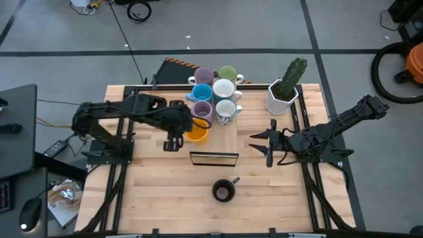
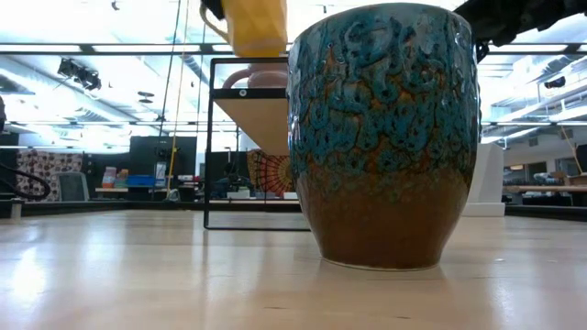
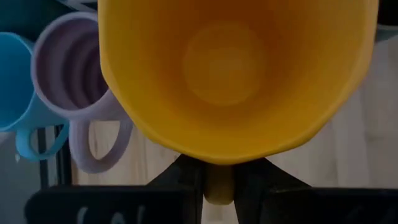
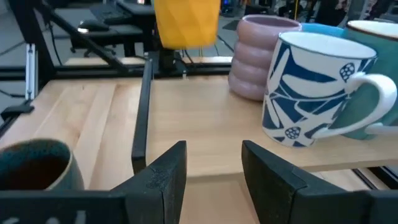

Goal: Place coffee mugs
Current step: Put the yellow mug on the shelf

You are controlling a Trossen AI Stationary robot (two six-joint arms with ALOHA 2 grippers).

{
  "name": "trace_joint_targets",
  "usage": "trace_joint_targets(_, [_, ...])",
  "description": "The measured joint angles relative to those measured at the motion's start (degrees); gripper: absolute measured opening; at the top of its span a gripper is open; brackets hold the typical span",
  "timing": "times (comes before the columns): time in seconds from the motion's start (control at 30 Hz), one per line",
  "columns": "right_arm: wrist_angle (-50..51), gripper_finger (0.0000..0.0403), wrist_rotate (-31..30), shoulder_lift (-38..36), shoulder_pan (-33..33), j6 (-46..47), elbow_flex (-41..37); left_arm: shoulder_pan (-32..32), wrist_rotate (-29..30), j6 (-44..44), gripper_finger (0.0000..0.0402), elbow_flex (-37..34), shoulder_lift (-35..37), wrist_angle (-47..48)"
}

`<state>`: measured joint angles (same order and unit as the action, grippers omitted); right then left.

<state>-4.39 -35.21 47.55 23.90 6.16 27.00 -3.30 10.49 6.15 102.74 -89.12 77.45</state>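
Mugs (image 1: 213,92) mostly sit clustered on the shelf (image 1: 214,157). Your left gripper (image 3: 217,186) has its fingers clamped on the orange mug (image 1: 196,134), lifted beside them. The dark mug (image 1: 223,191) waits on the worktop (image 1: 152,198); right gripper (image 1: 259,147) parted, empty.

I see orange mug (image 1: 196,134) at left gripper (image 1: 173,142), beside mug cluster (image 1: 215,96); dark mug (image 1: 223,191) apart.
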Motion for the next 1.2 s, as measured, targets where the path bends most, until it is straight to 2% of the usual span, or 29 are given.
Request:
trace_joint_targets(0.43, [-4.9,0.0160,-0.8,1.7,0.1,2.8,-1.2,0.6,0.4,0.8,0.0057,0.0,-7.6,0.7])
trace_joint_targets(0.57, [-5.0,0.0160,-0.8,2.4,0.3,2.8,-1.3,1.0,-1.5,0.5,0.0057,0.0,-9.1,0.9])
trace_joint_targets(1.2, [-7.0,0.0160,-0.8,2.4,2.2,-0.2,-1.3,1.2,-2.4,-1.1,0.0077,0.0,-9.2,-0.2])
